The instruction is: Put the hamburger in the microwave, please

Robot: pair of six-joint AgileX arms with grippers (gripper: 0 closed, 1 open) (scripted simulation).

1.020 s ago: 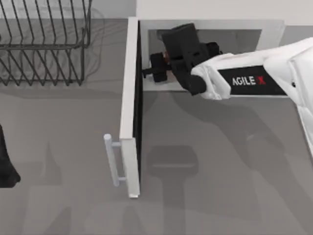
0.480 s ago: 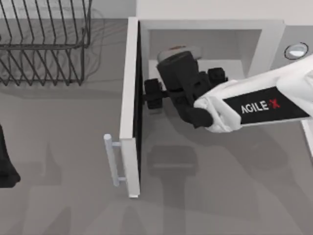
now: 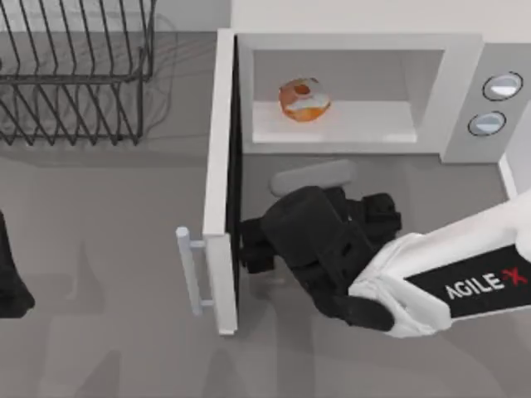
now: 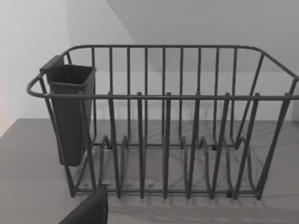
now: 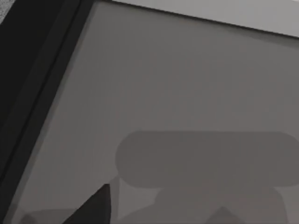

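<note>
My right gripper point(image 3: 257, 245) hangs over the table point(image 3: 124, 249) at about five o'clock from centre, just beside the open door point(image 3: 222, 166) — I cannot tell how its fingers stand. Farther back, at twelve o'clock, the hamburger point(image 3: 304, 100) sits alone on the floor of the microwave point(image 3: 465, 99). The wire rack point(image 3: 75, 75) stands at ten o'clock; my left arm point(image 3: 10, 278) is parked at nine.

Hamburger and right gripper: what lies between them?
In the top view, the microwave's front sill and a bit of table separate hamburger from right gripper.
</note>
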